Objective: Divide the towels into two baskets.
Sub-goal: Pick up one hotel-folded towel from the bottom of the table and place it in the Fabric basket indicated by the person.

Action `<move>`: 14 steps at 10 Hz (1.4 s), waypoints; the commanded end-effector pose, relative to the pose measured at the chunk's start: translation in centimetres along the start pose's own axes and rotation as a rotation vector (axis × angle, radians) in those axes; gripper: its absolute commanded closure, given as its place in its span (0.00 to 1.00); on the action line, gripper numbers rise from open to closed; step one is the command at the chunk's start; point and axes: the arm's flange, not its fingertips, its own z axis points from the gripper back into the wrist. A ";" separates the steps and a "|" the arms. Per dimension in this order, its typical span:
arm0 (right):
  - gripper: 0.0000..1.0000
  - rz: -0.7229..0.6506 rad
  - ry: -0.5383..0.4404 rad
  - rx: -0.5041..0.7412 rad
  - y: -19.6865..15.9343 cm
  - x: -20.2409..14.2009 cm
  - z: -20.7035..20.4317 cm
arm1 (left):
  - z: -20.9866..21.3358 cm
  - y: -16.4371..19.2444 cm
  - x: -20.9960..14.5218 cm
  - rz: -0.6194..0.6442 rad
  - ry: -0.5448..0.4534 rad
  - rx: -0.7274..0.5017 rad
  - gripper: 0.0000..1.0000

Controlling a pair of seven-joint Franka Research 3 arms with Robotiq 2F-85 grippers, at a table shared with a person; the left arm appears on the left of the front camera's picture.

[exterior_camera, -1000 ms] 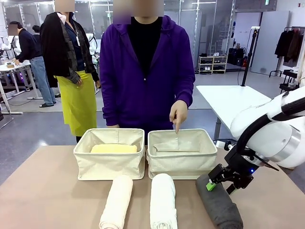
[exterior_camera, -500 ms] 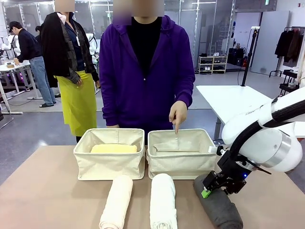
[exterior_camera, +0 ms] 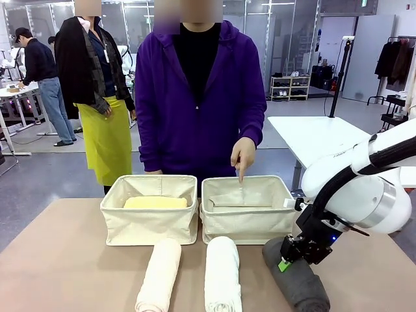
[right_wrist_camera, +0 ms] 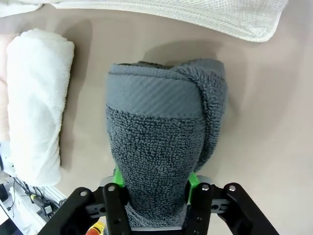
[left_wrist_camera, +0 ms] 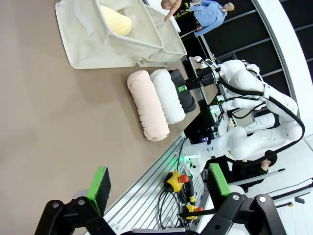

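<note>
The dark grey towel (exterior_camera: 300, 285) lies on the table at the front right, and my right gripper (exterior_camera: 290, 257) is shut on its far end. In the right wrist view the green pads press both sides of the grey towel (right_wrist_camera: 161, 142). A cream towel (exterior_camera: 159, 273) and a white towel (exterior_camera: 222, 274) lie side by side in front of the two baskets. The left basket (exterior_camera: 148, 229) holds a pale yellow towel (exterior_camera: 155, 202). Over the right basket (exterior_camera: 248, 226) the person's hand (exterior_camera: 242, 156) points down. My left gripper (left_wrist_camera: 159, 181) hangs open above the table.
The person in a purple hoodie stands right behind the baskets. A brown table top (exterior_camera: 58, 260) has free room at the left. A white table (exterior_camera: 312, 136) stands behind at the right. Cables and an emergency stop button (left_wrist_camera: 177, 180) sit past the table's near edge.
My right gripper has come down and left onto the grey towel's far end, and its jaws have closed in on the roll. The person's pointing hand has stayed put.
</note>
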 end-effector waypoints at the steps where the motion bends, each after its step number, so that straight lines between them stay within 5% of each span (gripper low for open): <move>1: 0.70 0.000 0.029 -0.025 1.1 -1.3 0.1 | 0.1 -0.3 -0.2 -0.006 0.001 -0.003 0.00; 4: 0.70 0.250 0.052 -0.068 5.6 -1.6 5.6 | 0.1 -0.3 -0.2 -0.006 0.001 -0.003 0.00; 7: 0.70 0.655 0.079 -0.179 10.2 -0.8 9.7 | 0.1 -0.3 -0.2 -0.006 0.001 -0.003 0.00; 14: 0.67 0.605 0.080 -0.189 11.2 -1.2 10.2 | 0.1 -0.3 -0.2 -0.006 0.001 -0.003 0.00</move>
